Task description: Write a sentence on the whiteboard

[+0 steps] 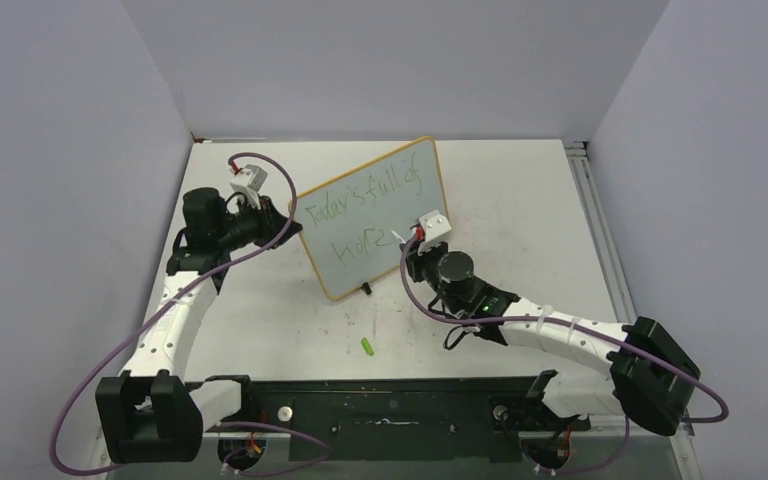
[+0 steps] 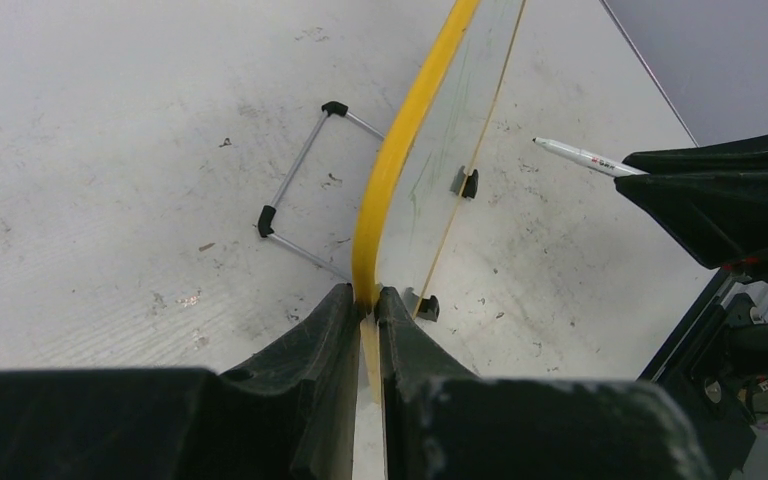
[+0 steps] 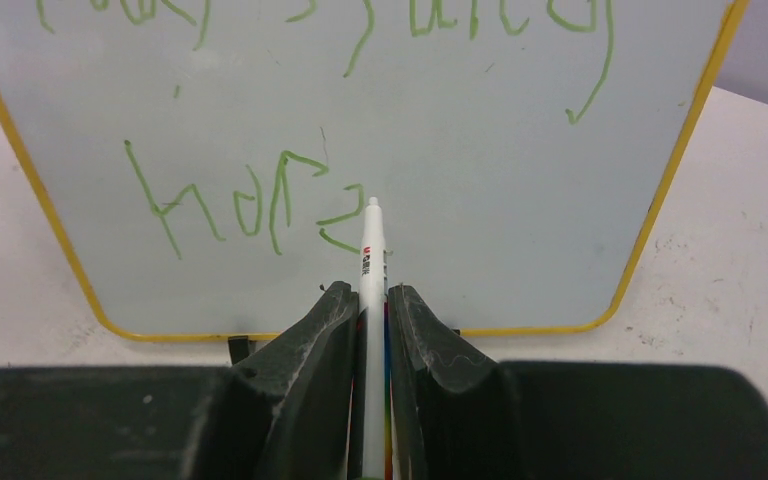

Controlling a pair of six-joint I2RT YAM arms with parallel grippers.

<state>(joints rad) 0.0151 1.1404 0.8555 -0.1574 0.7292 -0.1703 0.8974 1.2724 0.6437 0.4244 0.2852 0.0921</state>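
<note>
While the left end effector [image 2: 368, 300] clamps the whiteboard [image 1: 380, 215], the right end effector [image 3: 372, 295] grips a marker [image 3: 372, 250] at the sentence [image 3: 276, 200].

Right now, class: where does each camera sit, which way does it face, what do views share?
Top external: above and behind, looking down on left arm, right arm and whiteboard.
Left wrist: looks along left tool clamped on the whiteboard's edge.
Right wrist: faces the whiteboard; right tool grips the marker.
Shared: all show the whiteboard.
</note>
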